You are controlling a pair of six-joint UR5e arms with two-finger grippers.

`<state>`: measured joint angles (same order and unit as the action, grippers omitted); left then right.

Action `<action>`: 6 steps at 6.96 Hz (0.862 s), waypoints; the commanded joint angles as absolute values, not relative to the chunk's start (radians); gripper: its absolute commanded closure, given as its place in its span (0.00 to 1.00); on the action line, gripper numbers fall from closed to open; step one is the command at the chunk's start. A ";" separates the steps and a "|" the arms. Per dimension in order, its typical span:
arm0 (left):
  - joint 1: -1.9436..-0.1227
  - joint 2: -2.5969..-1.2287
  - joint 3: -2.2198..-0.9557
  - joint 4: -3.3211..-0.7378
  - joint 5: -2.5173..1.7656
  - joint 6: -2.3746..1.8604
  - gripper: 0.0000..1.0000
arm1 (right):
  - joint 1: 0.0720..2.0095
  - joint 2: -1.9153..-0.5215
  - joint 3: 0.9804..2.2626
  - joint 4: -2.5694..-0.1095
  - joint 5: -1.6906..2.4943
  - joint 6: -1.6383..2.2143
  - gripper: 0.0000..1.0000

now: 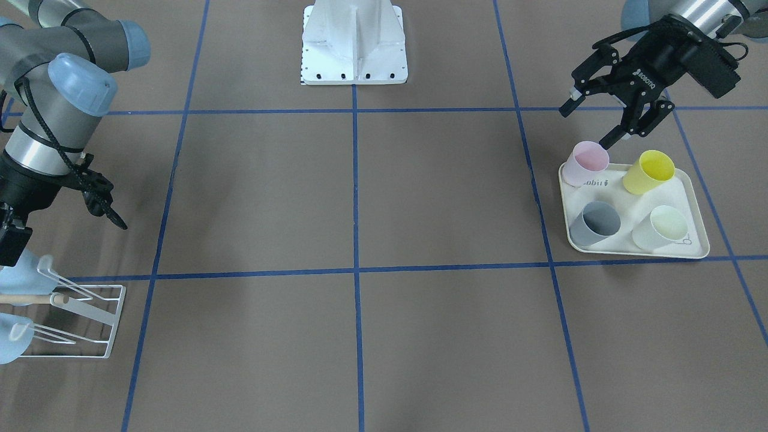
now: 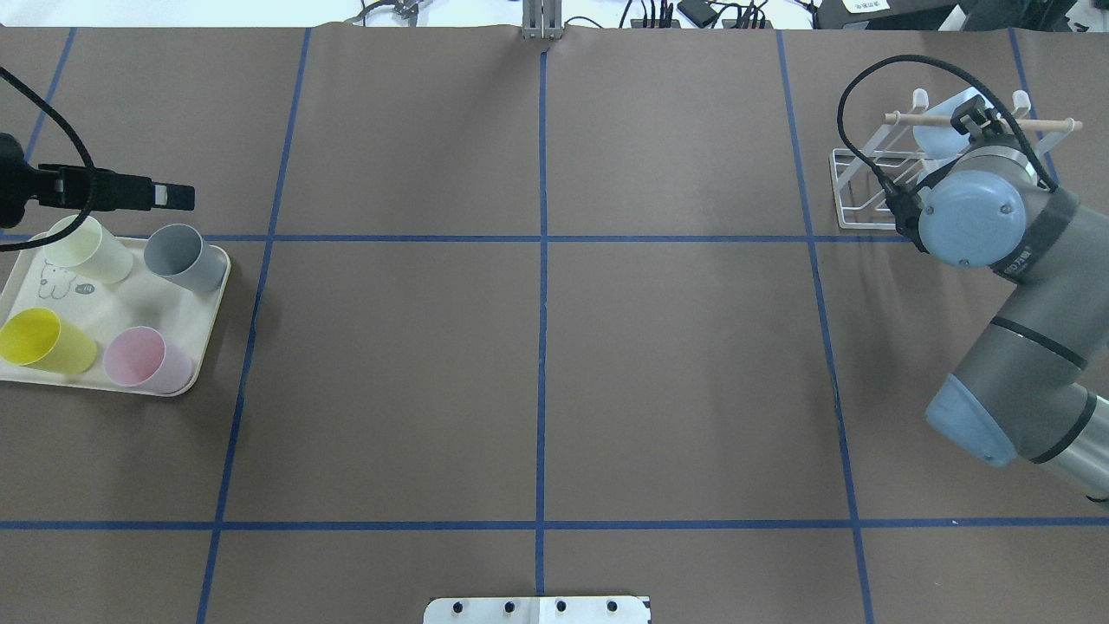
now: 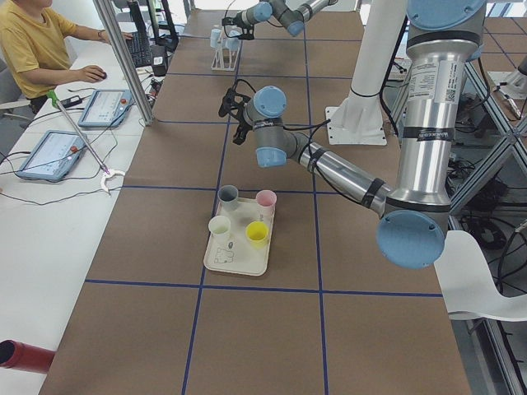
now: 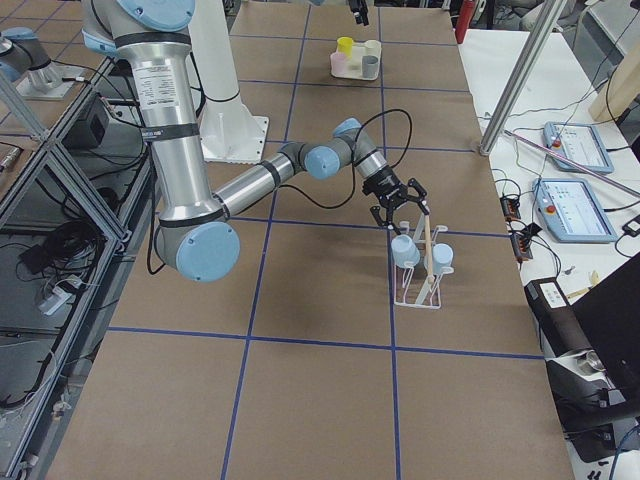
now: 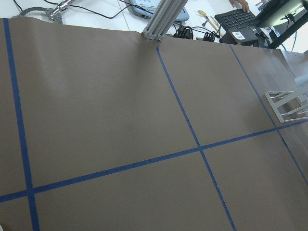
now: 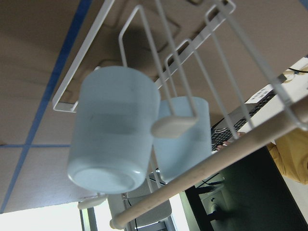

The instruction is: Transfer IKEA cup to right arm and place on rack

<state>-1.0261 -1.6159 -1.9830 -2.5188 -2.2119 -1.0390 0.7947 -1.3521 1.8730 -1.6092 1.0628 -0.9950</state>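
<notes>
I am holding my left gripper (image 1: 587, 127) wide open and empty, its fingers spread in the air just behind the pink cup (image 1: 587, 162) without touching it. That cup is standing mouth up on the cream tray (image 1: 624, 201), sharing it with a yellow cup (image 1: 649, 171), a grey cup (image 1: 595, 223) and a pale green cup (image 1: 661, 227), each apart from the others.

At the table's other end, well apart, I am hanging my right gripper (image 1: 108, 210) just beside the white wire rack (image 1: 90, 324). Only one dark finger is showing clearly from the front, but the gripper is wide open. My right wrist camera is looking through the rack's wires at two pale blue cups (image 6: 113, 134), sitting base up on the prongs side by side, with the wooden rod (image 6: 231, 159) crossing close by them.
</notes>
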 commanded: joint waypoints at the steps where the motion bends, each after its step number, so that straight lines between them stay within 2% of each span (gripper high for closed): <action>1: -1.060 -1.547 -1.977 -2.517 -2.204 -0.896 0.00 | 0.796 -1.325 1.964 -1.611 1.211 -0.722 0.01; 4: -1.141 -1.448 -1.887 -2.520 -2.111 -0.573 0.00 | 0.772 -1.295 2.089 -1.606 1.403 -0.259 0.01; 6: -1.140 -1.447 -1.769 -2.546 -2.057 -0.509 0.00 | 0.702 -1.188 2.100 -1.595 1.466 0.155 0.00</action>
<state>-1.1392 -1.4490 -1.8306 -2.5317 -2.0819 -0.5418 0.7443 -1.2478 2.0913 -1.6027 1.4371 -0.0711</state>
